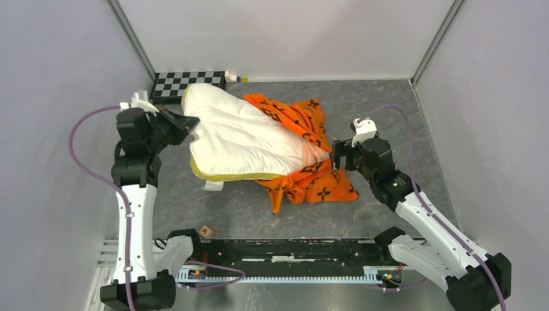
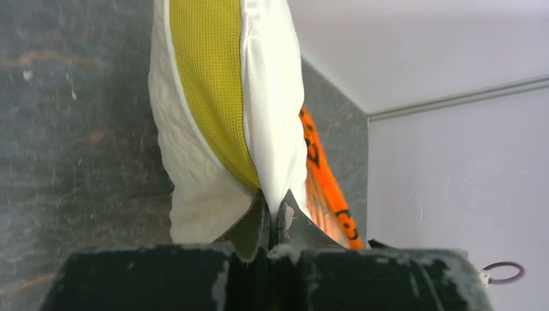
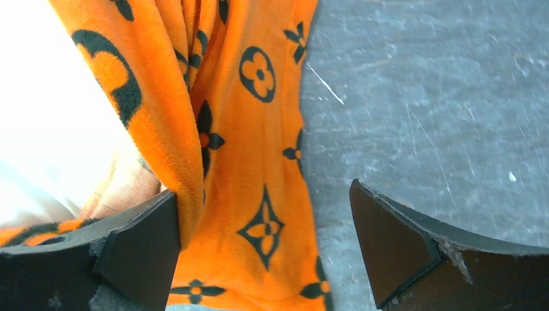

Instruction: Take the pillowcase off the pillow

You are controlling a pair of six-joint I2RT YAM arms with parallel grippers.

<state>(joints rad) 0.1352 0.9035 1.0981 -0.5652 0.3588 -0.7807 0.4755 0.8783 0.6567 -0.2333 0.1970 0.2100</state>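
The cream-white pillow (image 1: pixel 241 139) with a yellow-green side band (image 2: pixel 210 84) is held up by its left end over the table's middle, mostly bare. The orange pillowcase (image 1: pixel 304 162) with black motifs is bunched round the pillow's right end. My left gripper (image 1: pixel 191 124) is shut on the pillow's left edge (image 2: pixel 275 146), and its fingers (image 2: pixel 249 227) pinch the white seam. My right gripper (image 1: pixel 336 155) is open at the pillowcase's right side. In the right wrist view the orange fabric (image 3: pixel 252 168) hangs between its wide-apart fingers (image 3: pixel 139 249), unclamped.
A black-and-white checkerboard (image 1: pixel 188 84) lies at the back left, with a small white object (image 1: pixel 234 78) beside it. A small wooden cube (image 1: pixel 206 231) sits near the front rail (image 1: pixel 291 256). White walls stand close on both sides and at the back.
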